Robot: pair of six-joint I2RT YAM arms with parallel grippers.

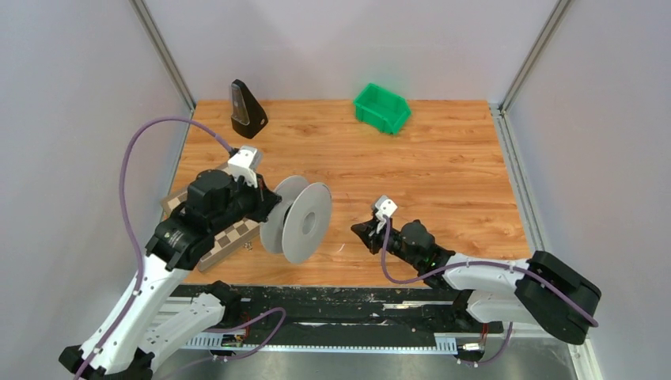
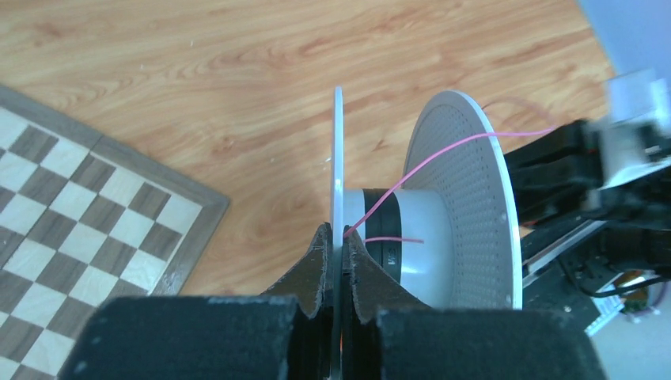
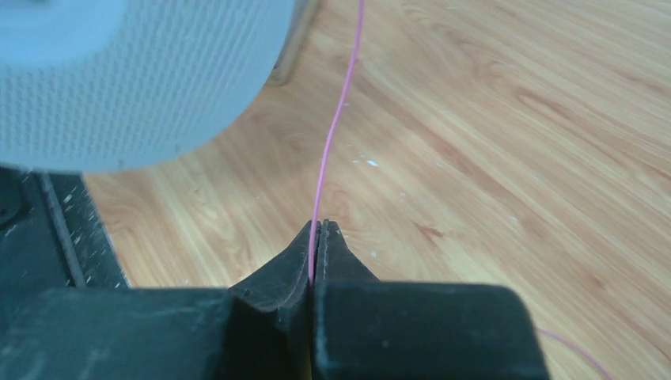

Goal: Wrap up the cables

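Note:
A grey reel (image 1: 302,221) with two wide flat discs is held up on edge in the air, left of the table's middle. My left gripper (image 1: 269,207) is shut on the rim of its left disc (image 2: 338,174). A thin pink cable (image 2: 443,150) runs from the reel's hub (image 2: 411,237) over the right disc's edge. My right gripper (image 1: 365,231) sits right of the reel and is shut on that pink cable (image 3: 332,134), which rises from between its jaws past the reel's disc (image 3: 134,71). The gripper midpoints also show in the wrist views: left (image 2: 338,237), right (image 3: 318,229).
A checkerboard (image 1: 229,236) lies under the left arm; it also shows in the left wrist view (image 2: 71,229). A black metronome-shaped object (image 1: 247,109) stands at the back left. A green bin (image 1: 381,108) sits at the back centre. A black rail (image 1: 332,305) runs along the near edge.

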